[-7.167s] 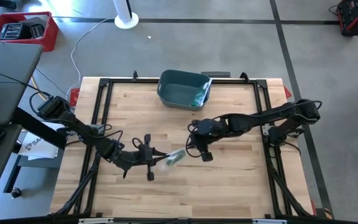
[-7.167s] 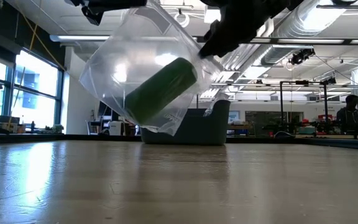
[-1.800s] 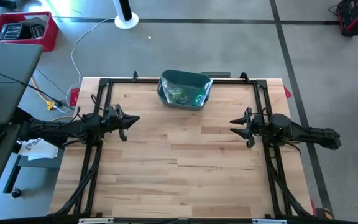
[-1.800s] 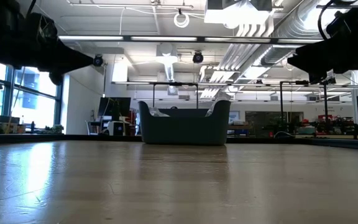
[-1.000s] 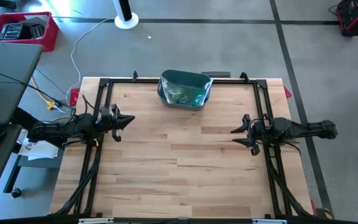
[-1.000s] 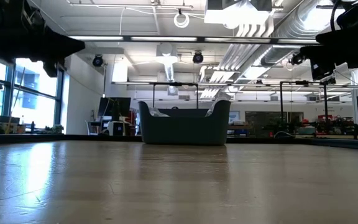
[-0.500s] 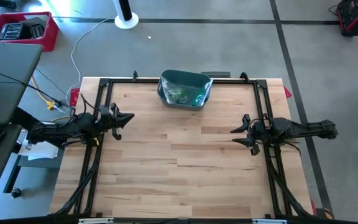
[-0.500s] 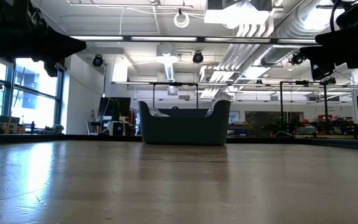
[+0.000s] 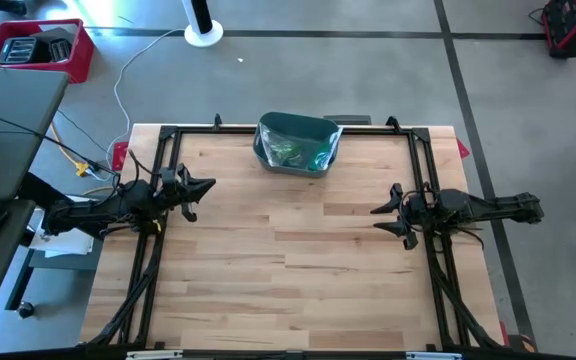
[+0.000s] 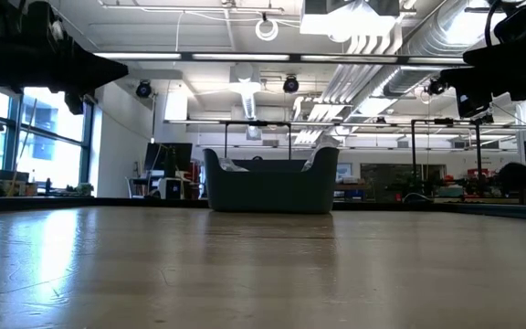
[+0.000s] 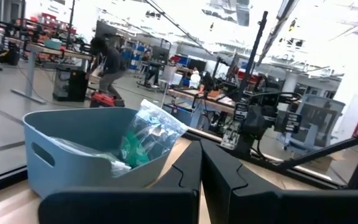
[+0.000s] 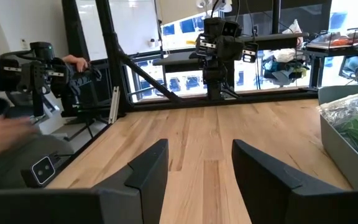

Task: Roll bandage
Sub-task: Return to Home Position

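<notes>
The green bandage roll [image 9: 290, 153] is lying inside the transparent zip bag [image 9: 309, 156], and the bag is resting in the blue bin [image 9: 268, 140]; the bin is sitting at the middle of the far edge of the wooden table [image 9: 298, 265]; in the left wrist view the zip bag [image 11: 153, 126] is sticking up above the bin's rim [image 11: 48, 169], with the green of the bandage [image 11: 131, 147] showing through the plastic; from the low view the bin [image 10: 270, 190] is standing alone on the far side of the tabletop, with bits of the bag peeking over its wall.

The left gripper [image 9: 200, 190] is hovering over the table's left edge, well apart from the bin, pointing inward; its own camera is showing its fingers [image 11: 185, 177] pressed together with nothing between them; the right gripper [image 9: 382, 216] is hanging over the right edge, also well apart from the bin, and its fingers [image 12: 149, 169] are standing apart and holding nothing.

Beyond the table, a person [image 11: 109, 62] is bending over in the room behind the bin.
</notes>
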### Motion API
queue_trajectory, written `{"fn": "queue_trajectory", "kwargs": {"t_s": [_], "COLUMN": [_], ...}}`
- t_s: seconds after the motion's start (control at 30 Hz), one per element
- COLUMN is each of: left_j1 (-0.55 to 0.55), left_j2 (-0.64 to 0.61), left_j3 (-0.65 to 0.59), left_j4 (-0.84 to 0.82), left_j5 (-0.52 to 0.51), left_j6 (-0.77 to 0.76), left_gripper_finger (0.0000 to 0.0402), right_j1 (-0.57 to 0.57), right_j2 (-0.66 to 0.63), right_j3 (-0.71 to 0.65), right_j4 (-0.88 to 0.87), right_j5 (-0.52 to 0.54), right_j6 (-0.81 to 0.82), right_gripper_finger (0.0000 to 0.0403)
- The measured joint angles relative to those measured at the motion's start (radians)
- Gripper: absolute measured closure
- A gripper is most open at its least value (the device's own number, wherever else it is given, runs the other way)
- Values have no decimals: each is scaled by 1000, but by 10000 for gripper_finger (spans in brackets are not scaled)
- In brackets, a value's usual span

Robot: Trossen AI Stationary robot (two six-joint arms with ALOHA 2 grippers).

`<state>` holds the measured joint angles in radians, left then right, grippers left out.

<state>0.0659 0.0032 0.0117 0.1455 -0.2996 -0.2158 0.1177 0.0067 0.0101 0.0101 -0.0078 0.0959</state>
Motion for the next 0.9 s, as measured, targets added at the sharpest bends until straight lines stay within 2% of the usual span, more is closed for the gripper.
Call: {"fn": "queue_trajectory", "kwargs": {"t_s": [0.2, 0.27, 0.33, 0.43, 0.67, 0.73, 0.9], "left_j1": [-4, -4, -4, -4, -4, -4, -4], "left_j2": [0, 0, 8, 10, 9, 10, 10], "left_j3": [0, 0, 0, 0, 0, 0, 0], "left_j4": [-2, -24, -53, -101, -80, -94, -97], "left_j5": [1, 15, 82, 241, 509, 545, 546], "left_j6": [2, 59, 84, 115, 235, 262, 233], "left_gripper_finger": [401, 401, 401, 401, 401, 401, 401], "right_j1": [0, 0, 0, 0, 0, 0, 0], "right_j2": [0, 0, 0, 0, 0, 0, 0], "right_j3": [0, 0, 0, 0, 0, 0, 0], "right_j4": [0, 0, 0, 0, 0, 0, 0], "right_j5": [0, 0, 0, 0, 0, 0, 0], "right_j6": [0, 0, 0, 0, 0, 0, 0], "right_gripper_finger": [233, 233, 233, 233, 233, 233, 233]}}
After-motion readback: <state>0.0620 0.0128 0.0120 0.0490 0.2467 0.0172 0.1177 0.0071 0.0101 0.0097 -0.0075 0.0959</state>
